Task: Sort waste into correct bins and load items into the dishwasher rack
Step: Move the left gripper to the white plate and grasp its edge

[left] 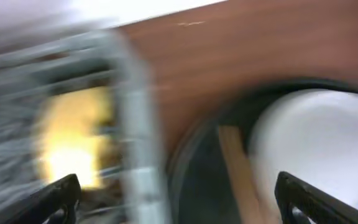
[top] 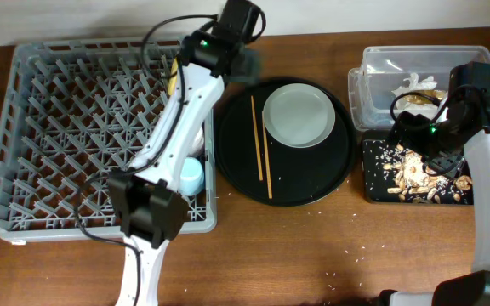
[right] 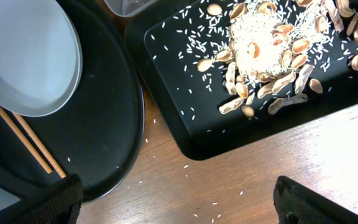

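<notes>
- Left end effector [left: 179,202] and right end effector [right: 179,205]: both wide open, holding nothing.
- Done: yellow bowl [left: 73,146] and blue cup [top: 192,176] sit in dishwasher rack [top: 58,127]; food scraps [right: 260,50] lie in shallow black tray [right: 185,124].
- Outstanding: plate [top: 299,115] and chopsticks [top: 260,149] lie on round tray [top: 236,170].

A round black tray [top: 233,157] lies flat on the reddish-brown wooden bench [top: 330,255], about mid-width and nearer the back edge than the front. The tray has a low raised rim and a dull, dark floor. The bench top shows fine lengthwise grain. Behind it, a pale wall [top: 356,15] runs as a strip along the top of the overhead view. The left wrist view is smeared by blur: the bench is a brown band there and the tray a dark curve.
</notes>
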`<state>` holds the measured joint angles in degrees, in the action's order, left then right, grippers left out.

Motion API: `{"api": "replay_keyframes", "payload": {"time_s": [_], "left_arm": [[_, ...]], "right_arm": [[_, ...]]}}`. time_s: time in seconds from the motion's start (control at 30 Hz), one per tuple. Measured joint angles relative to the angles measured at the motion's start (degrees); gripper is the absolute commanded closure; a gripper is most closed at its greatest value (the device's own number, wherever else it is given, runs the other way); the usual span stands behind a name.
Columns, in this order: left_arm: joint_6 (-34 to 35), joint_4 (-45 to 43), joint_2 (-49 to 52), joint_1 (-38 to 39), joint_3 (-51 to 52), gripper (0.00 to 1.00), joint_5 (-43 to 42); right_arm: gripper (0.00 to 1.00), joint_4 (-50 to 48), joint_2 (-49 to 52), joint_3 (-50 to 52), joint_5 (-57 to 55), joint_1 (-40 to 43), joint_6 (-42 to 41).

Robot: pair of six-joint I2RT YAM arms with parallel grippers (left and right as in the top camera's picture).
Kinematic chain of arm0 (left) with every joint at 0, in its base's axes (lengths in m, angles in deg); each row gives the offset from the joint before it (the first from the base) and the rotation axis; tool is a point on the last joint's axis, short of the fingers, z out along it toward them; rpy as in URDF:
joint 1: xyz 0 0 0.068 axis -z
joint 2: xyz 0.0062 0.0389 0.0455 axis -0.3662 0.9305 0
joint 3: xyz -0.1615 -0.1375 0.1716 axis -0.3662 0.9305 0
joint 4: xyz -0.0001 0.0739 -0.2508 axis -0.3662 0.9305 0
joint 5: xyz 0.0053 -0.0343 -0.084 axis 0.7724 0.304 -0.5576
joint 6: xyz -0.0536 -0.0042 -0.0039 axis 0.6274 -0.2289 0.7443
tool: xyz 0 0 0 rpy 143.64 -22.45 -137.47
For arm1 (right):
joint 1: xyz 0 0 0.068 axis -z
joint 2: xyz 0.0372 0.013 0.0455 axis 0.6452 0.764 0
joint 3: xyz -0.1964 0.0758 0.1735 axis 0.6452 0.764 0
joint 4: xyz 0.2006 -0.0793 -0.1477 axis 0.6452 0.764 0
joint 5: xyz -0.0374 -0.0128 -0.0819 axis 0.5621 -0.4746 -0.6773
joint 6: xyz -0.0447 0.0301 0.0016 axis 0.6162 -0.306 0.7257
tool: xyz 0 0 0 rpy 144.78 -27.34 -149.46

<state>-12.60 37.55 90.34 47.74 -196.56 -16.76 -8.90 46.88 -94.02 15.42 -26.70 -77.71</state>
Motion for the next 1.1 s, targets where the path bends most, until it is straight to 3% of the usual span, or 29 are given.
{"api": "replay_keyframes", "payload": {"time_s": [0.07,0.1,0.2,0.27,0.37,0.87,1.03,1.1], "left_arm": [[-0.87,-0.35,-0.07,0.2,-0.02,0.11,-10.95],[-0.94,-0.26,0.28,0.42,-0.02,0.18,-13.81],[0.02,-0.26,3.06,1.42,-0.02,0.23,-21.35],[1.53,-0.24,5.92,2.14,-0.02,0.25,-21.51],[3.93,-0.24,10.51,2.91,-0.02,0.37,-20.04],[10.19,-0.26,18.93,4.0,0.2,0.56,-13.79],[10.64,-0.7,19.82,4.98,0.2,0.67,-13.84],[10.86,-1.09,19.82,5.25,0.2,0.79,-13.88]], "right_arm": [[0.02,0.02,0.0,0.0,0.0,0.0,0.0],[0.01,0.0,0.0,0.0,0.0,0.0,-0.02],[0.02,0.02,0.0,0.0,0.0,0.0,0.0],[0.02,-0.02,0.0,0.0,0.0,0.0,-0.02],[0.02,0.0,0.0,0.0,0.0,0.0,0.0],[0.02,0.0,0.0,0.0,0.0,0.0,-0.02],[0.02,0.0,0.0,0.0,0.0,0.0,0.02],[0.01,0.0,0.0,0.0,0.0,0.0,-0.02]]}}
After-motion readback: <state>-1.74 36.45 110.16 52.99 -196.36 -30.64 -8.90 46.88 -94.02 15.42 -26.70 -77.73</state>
